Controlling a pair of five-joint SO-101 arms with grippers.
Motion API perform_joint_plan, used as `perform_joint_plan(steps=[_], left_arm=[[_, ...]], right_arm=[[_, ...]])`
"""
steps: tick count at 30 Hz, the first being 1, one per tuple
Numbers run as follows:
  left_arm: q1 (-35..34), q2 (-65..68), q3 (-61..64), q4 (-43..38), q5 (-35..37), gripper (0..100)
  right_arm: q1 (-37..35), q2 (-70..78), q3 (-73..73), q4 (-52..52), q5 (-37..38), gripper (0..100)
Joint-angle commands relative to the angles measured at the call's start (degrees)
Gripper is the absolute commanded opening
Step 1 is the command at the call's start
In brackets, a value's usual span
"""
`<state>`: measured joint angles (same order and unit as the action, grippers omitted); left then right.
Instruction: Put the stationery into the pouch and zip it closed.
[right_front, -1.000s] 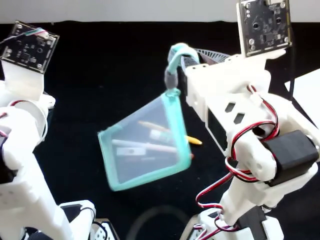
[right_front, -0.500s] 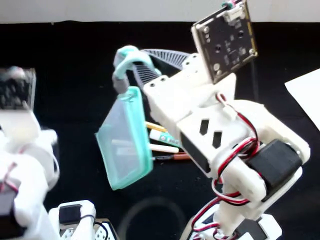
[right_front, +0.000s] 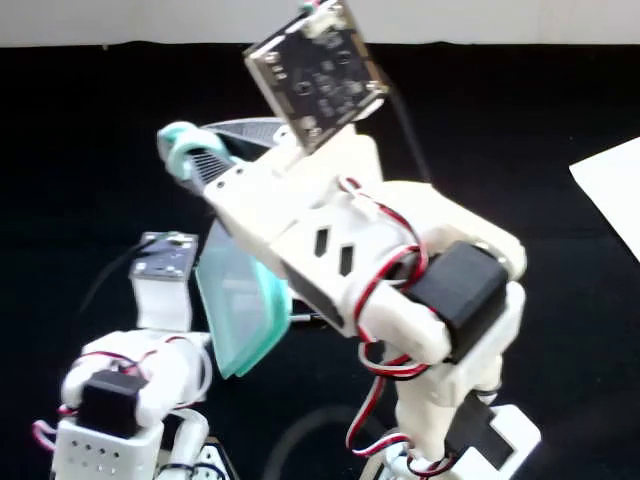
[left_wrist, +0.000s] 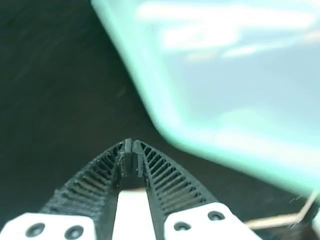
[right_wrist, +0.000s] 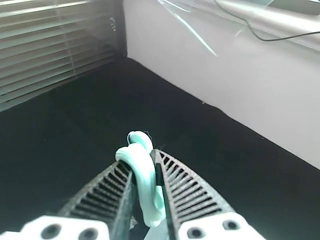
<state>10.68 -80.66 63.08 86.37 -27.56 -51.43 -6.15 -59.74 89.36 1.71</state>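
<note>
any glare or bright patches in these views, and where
Left wrist view: pale streaks on the pouch, maybe glare. Right wrist view: daylight glows through the blinds and the wall is bright. High view: the black table shows no glare.

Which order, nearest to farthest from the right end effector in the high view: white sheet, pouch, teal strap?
1. teal strap: clamped in the right end effector, upper left of the view.
2. pouch: hangs from the strap, just below.
3. white sheet: far off at the view's right edge.
</note>
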Motion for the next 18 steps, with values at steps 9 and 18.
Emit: perform_joint_plan(steps=[9,18], left_arm=[[11.6,-0.7,8.7,-18.2,4.0,1],[21.0,-0.7,8.7,-18.2,4.0,1]], right_arm=[[-1.8,0.7,-4.1,-3.2,0.7,0.6],[-7.1,9.7,-14.1,-2.8,0.7,0.6]])
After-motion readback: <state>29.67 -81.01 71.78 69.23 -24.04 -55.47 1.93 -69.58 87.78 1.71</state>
